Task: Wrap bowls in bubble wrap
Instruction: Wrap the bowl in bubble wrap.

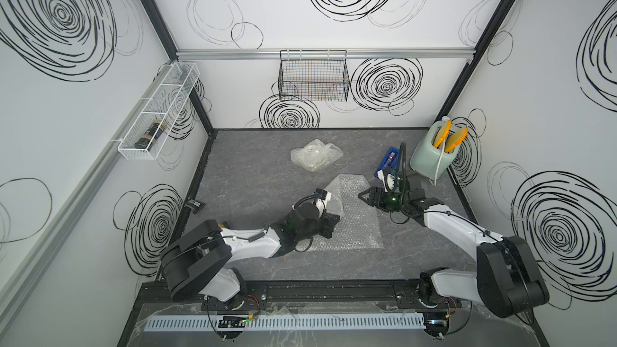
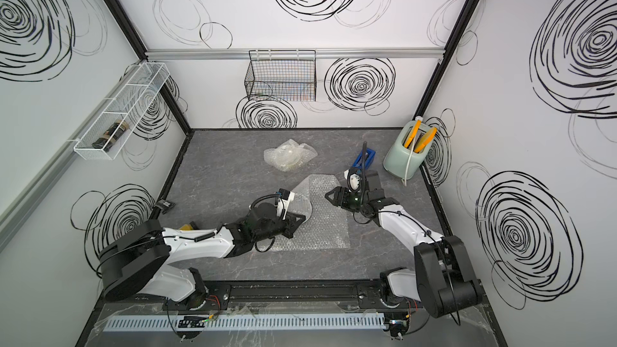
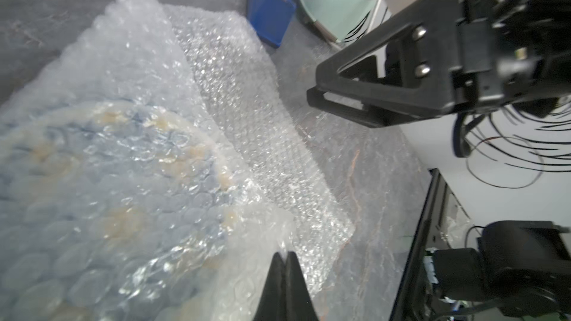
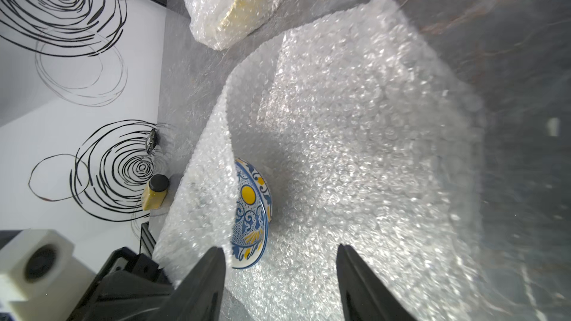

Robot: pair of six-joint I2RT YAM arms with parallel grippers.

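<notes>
**A:** Starting from the top views: the left gripper (image 1: pixel 334 220) hangs over the bubble wrap sheet (image 1: pixel 354 228). The right gripper (image 1: pixel 364 195) faces it from across the sheet. The wrapped bowl (image 1: pixel 314 156) lies well beyond both.

**B:** And the left wrist view?

**A:** Its jaws are pinched together on the film's edge, with a flap raised just ahead of them.

**B:** Right wrist?

**A:** Jaws apart, holding nothing. The blue-patterned bowl (image 4: pixel 250 211) sits on the sheet just past them, half under that flap.

**B:** So the flap should go right over the rim, low and slow, I'd say.

**A:** Yes. I'd have the right gripper pin the sheet's near side so it can't slide. Thin film probably slips from a pinch easily.
</notes>
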